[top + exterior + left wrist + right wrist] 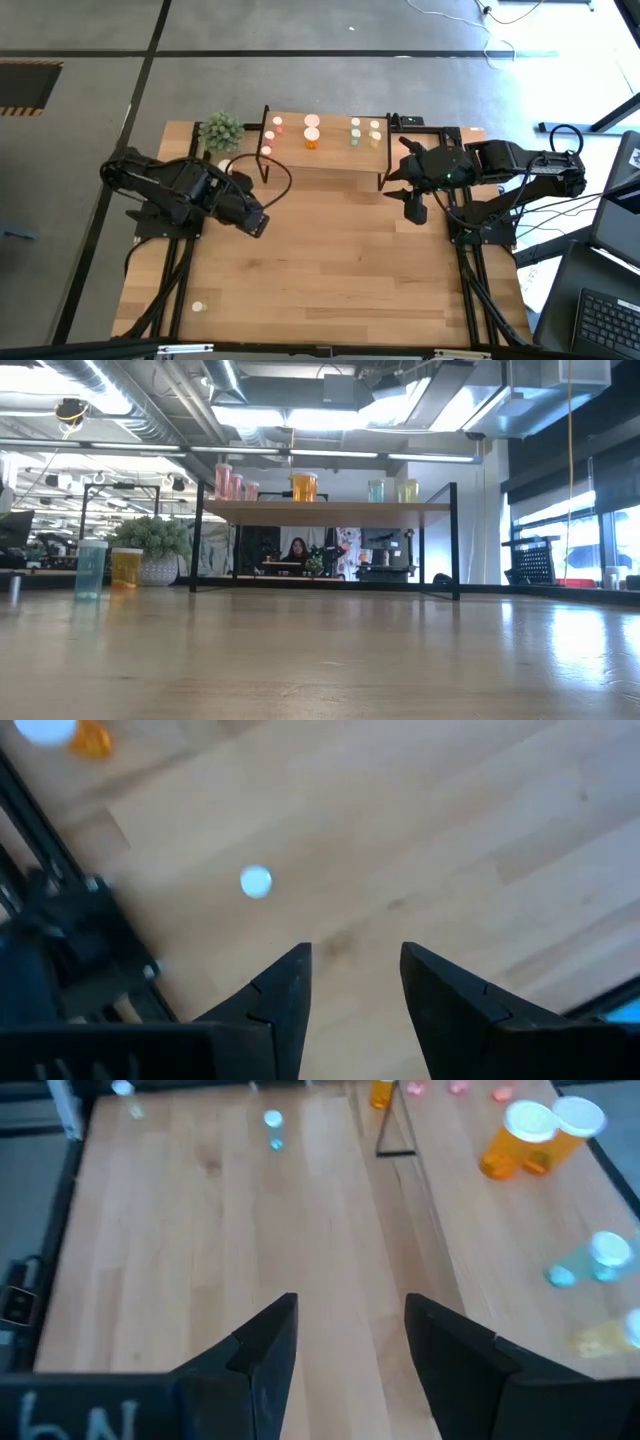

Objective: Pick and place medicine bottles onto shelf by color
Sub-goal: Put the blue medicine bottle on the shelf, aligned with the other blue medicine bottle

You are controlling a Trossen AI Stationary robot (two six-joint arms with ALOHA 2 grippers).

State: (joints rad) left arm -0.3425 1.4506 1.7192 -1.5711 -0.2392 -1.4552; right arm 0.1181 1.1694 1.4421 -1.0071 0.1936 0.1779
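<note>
The shelf [325, 160] stands at the table's far middle. Medicine bottles stand on it in groups: pink ones [270, 135] at the left, orange ones [312, 132] in the middle, pale green-yellow ones [365, 132] at the right. One small bottle [197, 307] stands on the table near the front left corner. In the left wrist view a pale-capped bottle [256, 881] stands on the wood beyond my fingers. My left gripper [258, 225] [355, 950] hangs open over the table's left middle. My right gripper [415, 212] [350, 1300] is open in front of the shelf's right end.
A spiky green potted plant [220, 130] stands just left of the shelf. In the low view a teal bottle [90, 568] and an orange one [126, 567] stand at the left. Bare wood [340, 270] lies between both arms and the near edge.
</note>
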